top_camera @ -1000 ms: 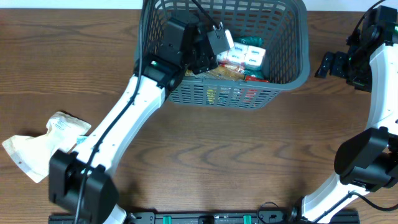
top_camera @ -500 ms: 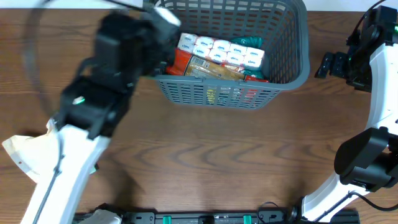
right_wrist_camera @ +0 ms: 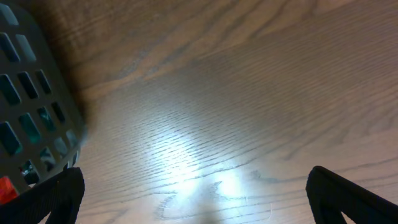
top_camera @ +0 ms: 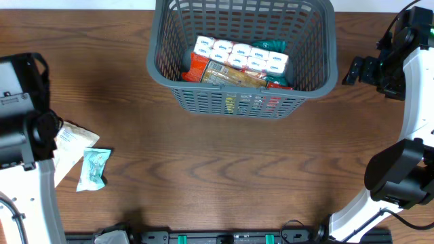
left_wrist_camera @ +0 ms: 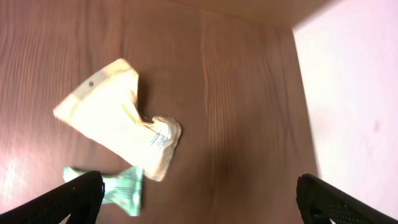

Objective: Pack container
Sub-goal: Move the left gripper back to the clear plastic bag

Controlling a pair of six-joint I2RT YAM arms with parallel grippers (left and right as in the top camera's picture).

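Two checks, Ravi: where's the container, and what are both claws doing?

Ravi: Biggest first. Brown wood-grain desk (top_camera: pixel 224 169) carries everything. Container (top_camera: pixel 330 61) sits at its far edge, roughly centre, upright, grey lattice walls. Part filled.

Mei: Arms?

Ravi: Left arm (top_camera: pixel 20 115) is at the desk's left edge, well apart from the container. Right arm (top_camera: pixel 415 95) is at the right edge, its wrist just beside the container's right wall; no contact that overhead shows. Left claw (left_wrist_camera: pixel 199 186): jaws spread wide, nothing between them, above the desk. Right claw (right_wrist_camera: pixel 194 183): same, fully apart, nothing held, bare desk below. A corner of the lattice wall shows at the left of its view.

Mei: Loose items?

Ravi: Cream pouch (left_wrist_camera: pixel 118 121), crumpled, lying on the desk under the left wrist. In overhead the arm covers part of it. Inside the container, a row of white cartons (top_camera: pixel 237 54) runs along the top of the pile. A clear-wrapped tan pack (top_camera: pixel 234 74) is in front of them, a red pack (top_camera: pixel 196 68) at the left and a green one (top_camera: pixel 271 46) at the back right. Labels too small to read. Smallest is a teal sachet (top_camera: pixel 93 169) on the desk. It touches or overlaps the pouch's near corner in the left wrist view.
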